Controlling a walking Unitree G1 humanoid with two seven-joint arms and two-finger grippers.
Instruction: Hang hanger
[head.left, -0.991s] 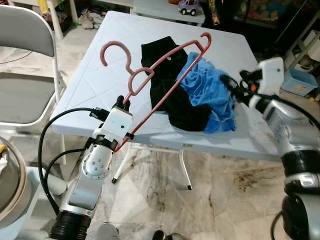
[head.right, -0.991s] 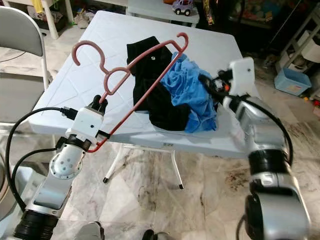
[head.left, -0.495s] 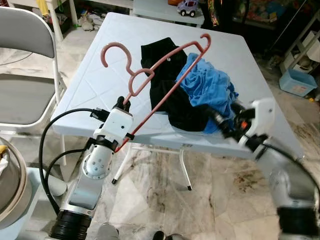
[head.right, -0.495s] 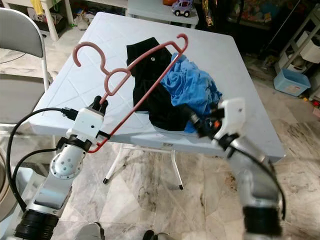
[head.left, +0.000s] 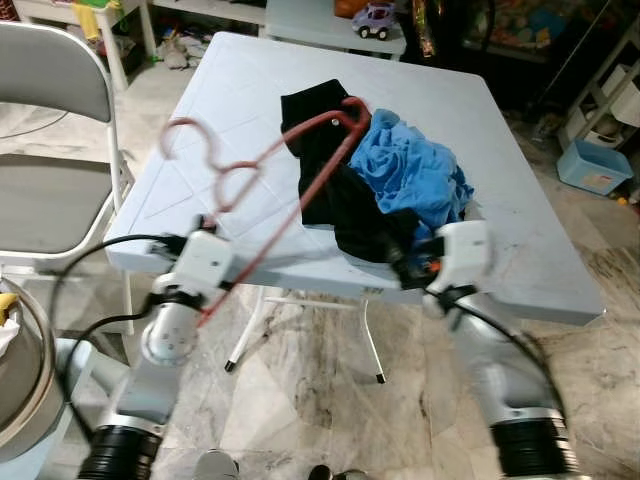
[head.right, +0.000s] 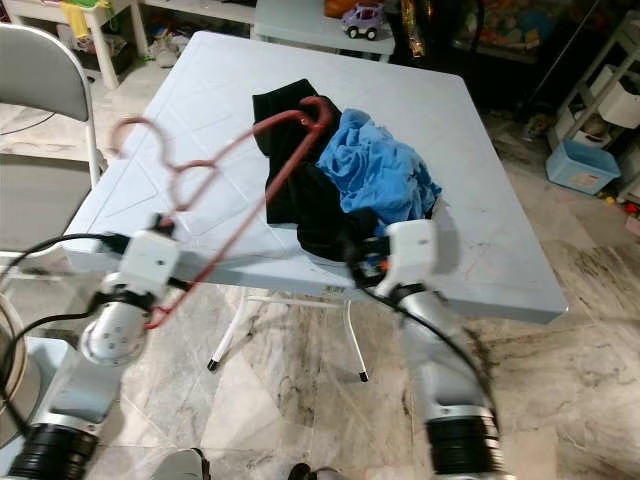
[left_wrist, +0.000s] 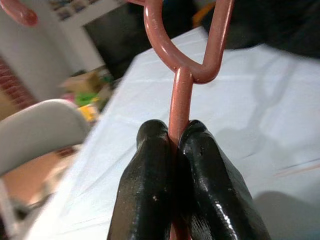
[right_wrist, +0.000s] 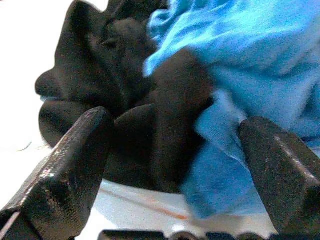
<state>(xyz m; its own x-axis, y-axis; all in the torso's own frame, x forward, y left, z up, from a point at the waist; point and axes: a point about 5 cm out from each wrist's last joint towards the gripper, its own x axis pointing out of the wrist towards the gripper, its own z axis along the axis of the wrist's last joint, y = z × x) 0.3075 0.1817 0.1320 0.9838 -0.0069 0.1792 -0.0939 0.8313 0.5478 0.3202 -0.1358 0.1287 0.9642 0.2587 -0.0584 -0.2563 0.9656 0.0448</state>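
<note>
Item, nearest: my left claw (left_wrist: 172, 165), clamped on the stem of the thin pink wire hanger (head.left: 262, 190). Its long axis runs up and away from my left claw across the pale blue plastic desk (head.left: 240, 90).

Item, farther: my right claw (right_wrist: 175, 165), spread wide before the black and blue garment heap (head.left: 395, 185). My left wrist view confirms the pinch.

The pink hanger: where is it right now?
The pink hanger is pinched in the left hand, slanting over the table's left half, above the black garment.
</note>
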